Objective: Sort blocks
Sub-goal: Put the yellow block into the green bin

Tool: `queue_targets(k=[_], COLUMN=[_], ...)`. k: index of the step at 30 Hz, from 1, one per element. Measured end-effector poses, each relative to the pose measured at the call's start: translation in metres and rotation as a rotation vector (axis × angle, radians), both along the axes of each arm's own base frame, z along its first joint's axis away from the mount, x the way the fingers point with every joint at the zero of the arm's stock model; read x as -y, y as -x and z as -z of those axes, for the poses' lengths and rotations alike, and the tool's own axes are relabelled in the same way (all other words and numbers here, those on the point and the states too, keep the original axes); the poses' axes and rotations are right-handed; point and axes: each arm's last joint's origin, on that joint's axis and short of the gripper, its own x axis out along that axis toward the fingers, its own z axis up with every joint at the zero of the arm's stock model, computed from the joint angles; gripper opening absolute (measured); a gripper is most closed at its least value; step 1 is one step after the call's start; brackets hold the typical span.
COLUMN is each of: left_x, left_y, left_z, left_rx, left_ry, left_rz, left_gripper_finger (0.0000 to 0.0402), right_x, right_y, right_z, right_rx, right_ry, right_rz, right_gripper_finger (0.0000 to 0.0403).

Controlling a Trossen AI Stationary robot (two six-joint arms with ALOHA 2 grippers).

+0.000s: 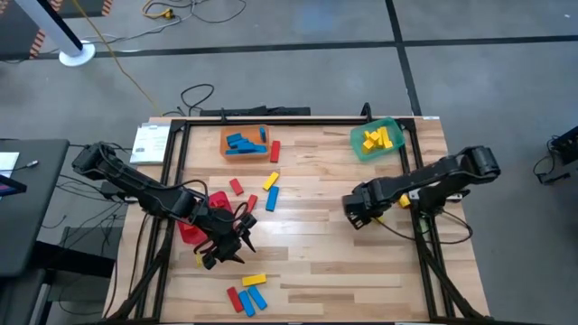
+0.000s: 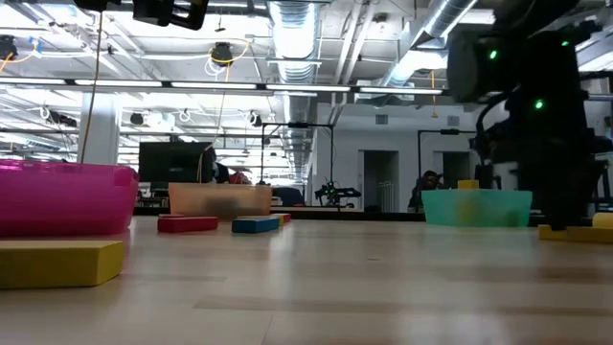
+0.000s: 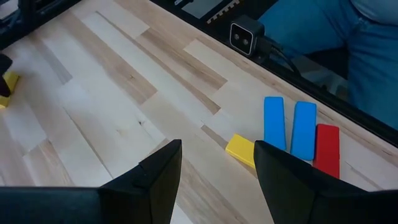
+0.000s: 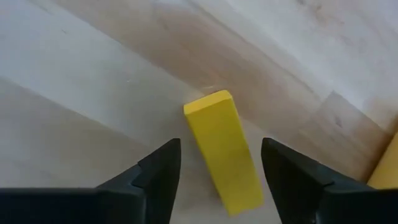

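While the right gripper (image 4: 219,163) hangs over the table's right side, fingers spread and clear of a yellow block (image 4: 222,151) lying between them, left gripper (image 3: 217,163) open, empty, near front blocks (image 3: 303,129).

no readable text, labels or signs anywhere

I count three plastic bins: orange (image 1: 244,132) at eleven o'clock, green (image 1: 361,149) at one, pink (image 2: 57,196) at eight. Loose on the wooden table (image 1: 343,262): four flat red bars (image 1: 275,151), three blue bars (image 1: 271,199), about four yellow bars (image 1: 254,280).
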Motion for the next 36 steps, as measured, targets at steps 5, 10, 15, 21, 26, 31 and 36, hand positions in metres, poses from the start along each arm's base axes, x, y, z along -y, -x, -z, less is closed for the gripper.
queue_targets(k=[5, 10, 15, 21, 26, 31, 36], left_x=[0.0, 0.0, -0.001, -0.001, -0.001, -0.001, -0.001], left_y=[0.0, 0.001, 0.002, 0.002, 0.002, 0.001, 0.002], left_z=[0.001, 0.001, 0.002, 0.002, 0.002, 0.002, 0.016], left_rx=[-0.008, -0.017, -0.028, -0.028, -0.026, -0.03, -0.004], left_ry=[-0.004, -0.007, -0.015, -0.015, -0.015, -0.007, 0.021], left_rz=[0.0, -0.001, 0.002, 0.002, 0.002, -0.005, -0.016], left_gripper_finger=[0.0196, 0.0196, 0.0196, 0.0196, 0.0196, 0.0196, 0.0196], right_x=[0.006, 0.007, 0.005, 0.001, 0.005, 0.026, 0.054], right_y=[-0.002, -0.007, -0.011, -0.023, -0.039, -0.04, -0.039], right_z=[0.013, 0.02, 0.016, 0.002, -0.019, -0.043, -0.066], right_rx=[-0.099, -0.106, -0.008, 0.208, 0.487, 0.588, 0.608], right_ry=[-0.012, -0.023, -0.039, -0.049, 0.022, 0.232, 0.428], right_rz=[-0.002, -0.013, -0.039, -0.058, -0.115, -0.108, -0.079], right_gripper_finger=[0.0249, 0.0225, 0.0162, 0.0094, 0.0088, 0.0088, 0.0088])
